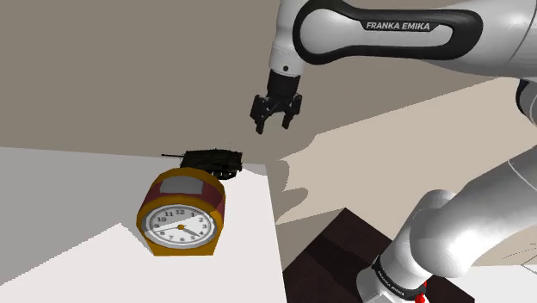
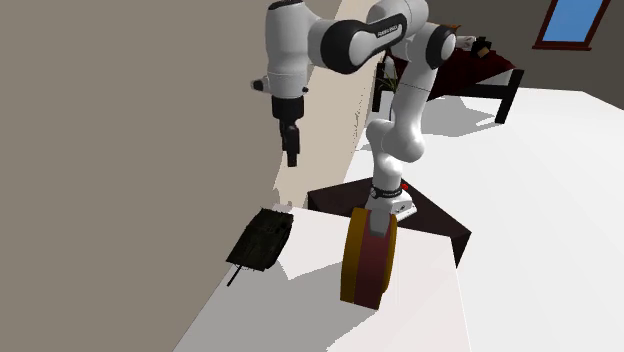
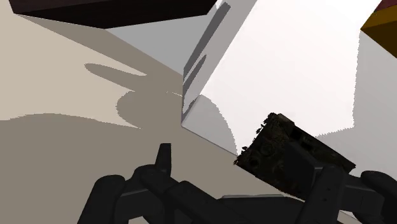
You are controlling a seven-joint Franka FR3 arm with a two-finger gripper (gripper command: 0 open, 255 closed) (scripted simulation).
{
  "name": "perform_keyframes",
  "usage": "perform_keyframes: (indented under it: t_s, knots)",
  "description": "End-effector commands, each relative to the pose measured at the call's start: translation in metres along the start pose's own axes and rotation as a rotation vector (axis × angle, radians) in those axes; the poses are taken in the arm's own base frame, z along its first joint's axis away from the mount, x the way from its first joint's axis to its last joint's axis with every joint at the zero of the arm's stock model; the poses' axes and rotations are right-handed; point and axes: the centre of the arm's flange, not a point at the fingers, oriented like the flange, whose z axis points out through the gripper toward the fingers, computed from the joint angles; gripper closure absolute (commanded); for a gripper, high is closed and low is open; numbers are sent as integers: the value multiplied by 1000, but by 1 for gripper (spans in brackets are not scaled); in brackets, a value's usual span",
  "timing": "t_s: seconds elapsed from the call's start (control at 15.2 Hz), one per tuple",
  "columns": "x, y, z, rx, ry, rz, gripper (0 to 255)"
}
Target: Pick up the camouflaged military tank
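The dark camouflaged tank [image 1: 211, 161] rests near the far corner of the white table [image 1: 249, 258], its thin barrel pointing toward the shoulder view's left. In the second exterior view the tank [image 2: 262, 240] lies close to the wall. My black gripper [image 1: 275, 117] hangs in the air above the tank and off toward the shoulder view's right, over the table's corner. Its fingers stand apart, nothing between them and touching nothing. In the second exterior view the gripper [image 2: 291, 150] points straight down. In the wrist view the tank [image 3: 286, 153] lies beyond the open gripper [image 3: 247, 170], nearer one finger.
An orange and maroon alarm clock [image 1: 181, 215] with a white face stands upright on the table in front of the tank, seen edge-on in the second exterior view. A beige wall rises right behind the tank. The dark stand [image 1: 340, 250] sits past the table's edge.
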Motion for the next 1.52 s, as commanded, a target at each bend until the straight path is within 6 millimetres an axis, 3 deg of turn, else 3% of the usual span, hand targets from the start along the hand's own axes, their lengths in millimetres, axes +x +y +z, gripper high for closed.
perform_keyframes:
  t_s: [0.0,0.53,1.06,1.19,1.25,1.45]
  knots:
    - [13,-23,10,3,-19,0,0]
    - [63,-113,48,12,-92,-3,0]
    - [64,-116,89,12,-96,-4,0]
    - [64,-116,89,12,-96,-3,0]
    - [64,-117,89,12,-96,-3,255]
    - [64,-117,89,12,-96,-3,255]
